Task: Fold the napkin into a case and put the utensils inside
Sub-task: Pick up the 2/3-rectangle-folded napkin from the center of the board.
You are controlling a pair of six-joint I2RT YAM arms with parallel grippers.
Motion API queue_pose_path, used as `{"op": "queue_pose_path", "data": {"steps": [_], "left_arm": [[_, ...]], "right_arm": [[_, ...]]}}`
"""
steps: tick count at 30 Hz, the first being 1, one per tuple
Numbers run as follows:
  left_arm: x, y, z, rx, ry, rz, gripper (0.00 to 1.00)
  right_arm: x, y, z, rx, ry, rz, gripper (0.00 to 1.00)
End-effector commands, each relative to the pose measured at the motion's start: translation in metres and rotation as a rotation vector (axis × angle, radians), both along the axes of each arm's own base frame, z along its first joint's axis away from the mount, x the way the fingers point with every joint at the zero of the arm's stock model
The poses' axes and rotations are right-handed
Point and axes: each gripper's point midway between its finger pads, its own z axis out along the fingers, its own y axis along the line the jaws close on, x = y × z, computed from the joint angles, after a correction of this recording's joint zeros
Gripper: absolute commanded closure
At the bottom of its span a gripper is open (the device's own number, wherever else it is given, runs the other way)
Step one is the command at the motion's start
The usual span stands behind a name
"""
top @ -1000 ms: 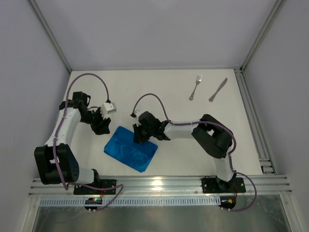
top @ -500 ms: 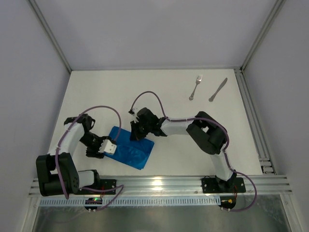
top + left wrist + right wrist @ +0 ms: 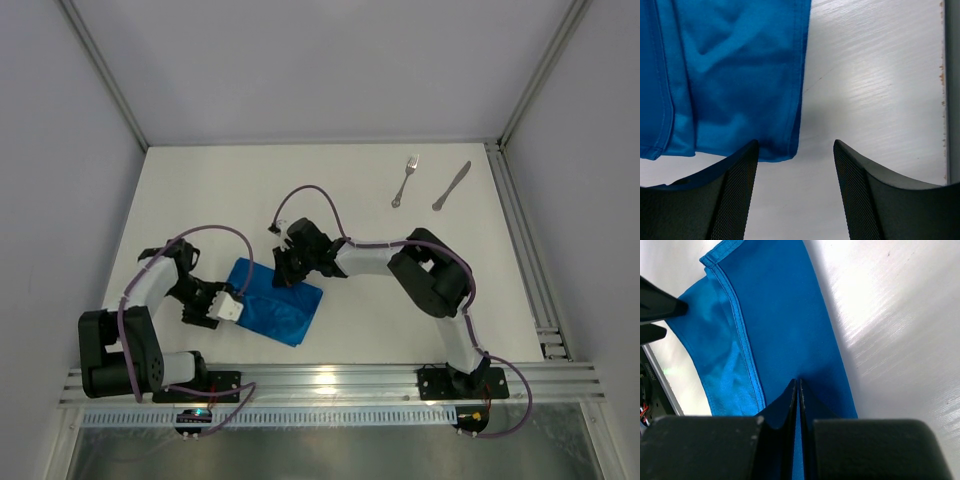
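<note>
This is a robotics lab test cell. A plain white table (image 3: 330, 190) is boxed in by pale grey panels (image 3: 300, 60) and aluminium posts (image 3: 100, 70). Two arms (image 3: 140, 290) are bolted to a slotted rail (image 3: 330, 378) at 6 o'clock, purple cables (image 3: 310, 195) loop loose, and a bare circuit board (image 3: 195, 415) sits at 7 o'clock.

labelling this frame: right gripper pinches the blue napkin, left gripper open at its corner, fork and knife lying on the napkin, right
Not quite: the top external view shows the fork and knife on the table at its far right, apart from the napkin. The right gripper does pinch the napkin and the left gripper is open at its corner.
</note>
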Motion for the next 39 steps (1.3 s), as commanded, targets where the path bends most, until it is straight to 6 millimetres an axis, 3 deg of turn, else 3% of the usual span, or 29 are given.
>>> {"op": "queue_pose_path", "data": {"steps": [1, 9, 18, 24, 29, 30, 33, 37, 39], "left_arm": [[0.034, -0.013, 0.000, -0.070, -0.231, -0.295, 0.37], [0.044, 0.003, -0.012, 0.022, -0.237, -0.342, 0.38], [0.047, 0.001, -0.024, -0.003, -0.201, -0.384, 0.40], [0.047, 0.001, -0.034, -0.011, -0.168, -0.396, 0.64], [0.047, -0.010, -0.028, -0.068, -0.136, -0.356, 0.77], [0.043, -0.012, -0.027, -0.084, -0.117, -0.342, 0.85], [0.037, -0.018, -0.021, -0.120, -0.095, -0.313, 0.98], [0.027, -0.029, -0.001, -0.189, -0.028, -0.249, 1.00], [0.034, -0.029, 0.009, -0.191, -0.008, -0.211, 1.00]], "right_arm": [[-0.003, -0.008, -0.004, -0.046, -0.003, 0.023, 0.93], [-0.005, -0.005, 0.002, -0.021, -0.004, 0.041, 0.93], [-0.011, -0.003, 0.002, -0.006, 0.004, 0.077, 0.93], [-0.012, 0.000, 0.005, 0.007, 0.000, 0.099, 0.93], [-0.012, 0.000, 0.007, 0.008, -0.003, 0.107, 0.93], [-0.011, 0.000, 0.008, 0.008, -0.004, 0.106, 0.93], [-0.012, 0.000, 0.009, 0.008, -0.007, 0.114, 0.93], [-0.010, 0.002, 0.015, 0.017, -0.026, 0.124, 0.93], [-0.011, 0.003, 0.017, 0.021, -0.038, 0.135, 0.93]]}}
